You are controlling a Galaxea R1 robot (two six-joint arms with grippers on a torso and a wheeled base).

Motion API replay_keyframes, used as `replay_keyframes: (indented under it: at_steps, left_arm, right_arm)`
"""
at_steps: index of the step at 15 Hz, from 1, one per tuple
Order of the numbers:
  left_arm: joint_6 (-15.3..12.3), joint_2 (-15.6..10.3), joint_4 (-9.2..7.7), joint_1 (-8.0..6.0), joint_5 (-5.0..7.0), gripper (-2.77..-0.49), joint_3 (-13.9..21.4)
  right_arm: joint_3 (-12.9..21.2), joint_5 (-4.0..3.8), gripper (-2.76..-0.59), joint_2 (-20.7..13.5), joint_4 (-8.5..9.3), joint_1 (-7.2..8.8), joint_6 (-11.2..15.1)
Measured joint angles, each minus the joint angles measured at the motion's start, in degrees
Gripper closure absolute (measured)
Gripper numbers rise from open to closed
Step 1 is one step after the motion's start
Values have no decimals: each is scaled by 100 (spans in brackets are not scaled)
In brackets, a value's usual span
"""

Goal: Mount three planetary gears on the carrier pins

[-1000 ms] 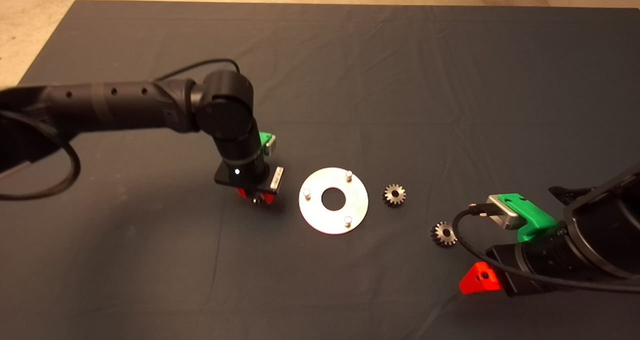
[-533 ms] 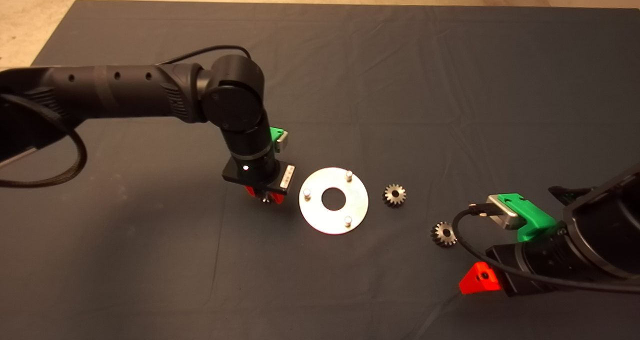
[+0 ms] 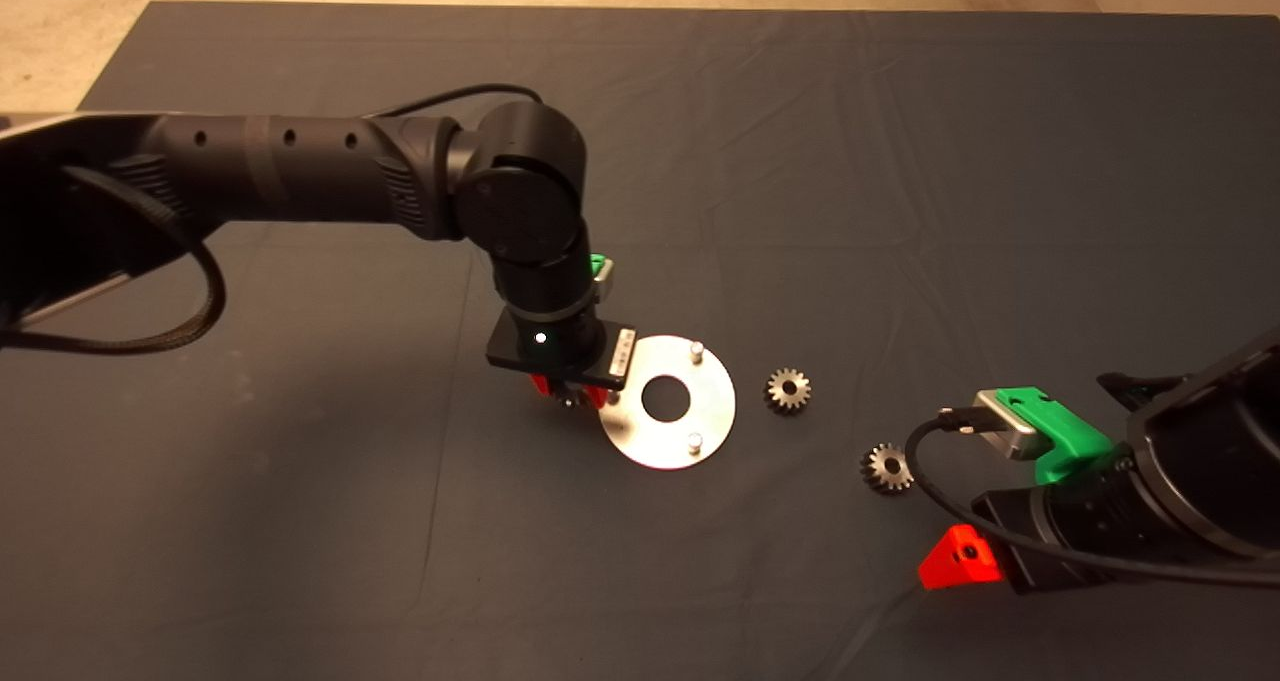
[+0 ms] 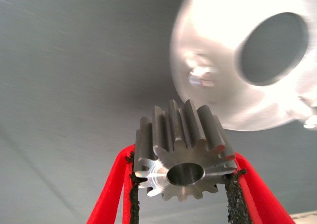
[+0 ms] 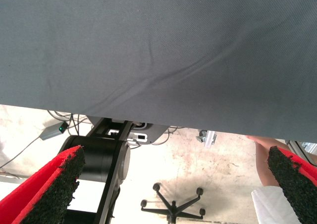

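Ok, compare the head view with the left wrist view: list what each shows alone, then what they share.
Head view only: two loose gears, one beside the disc and one nearer the right gripper, which waits at the lower right edge; one more pin; the left arm reaching in.
Left wrist view only: the left gripper shut on a gear, its teeth and bore plainly seen.
Both: the mat, the disc and its central hole.

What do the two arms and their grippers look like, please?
Both arms are black tubes with round joints and black cables. The left gripper has red fingers under a black plate with a white label. The right gripper has a red finger, a green mount and a silver block.
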Motion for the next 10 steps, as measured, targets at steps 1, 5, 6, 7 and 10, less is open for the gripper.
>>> replay_keyframes:
  at_steps: [1,5,6,7,10]
  left_arm:
    - [-128,55,-5,4,-9,-88,0]
    - [-428,112,-2,1,30,-88,-9]
    - [-442,140,2,1,28,-88,-22]
    - [-458,156,0,3,26,-88,-42]
    - [-469,167,9,4,35,-87,-163]
  right_arm:
    - [0,-2,-275,0,0,2,0]
    - [0,2,-275,0,0,0,0]
    - [0,2,-275,0,0,0,0]
    - [0,0,-275,0,0,0,0]
    - [0,0,-275,0,0,0,0]
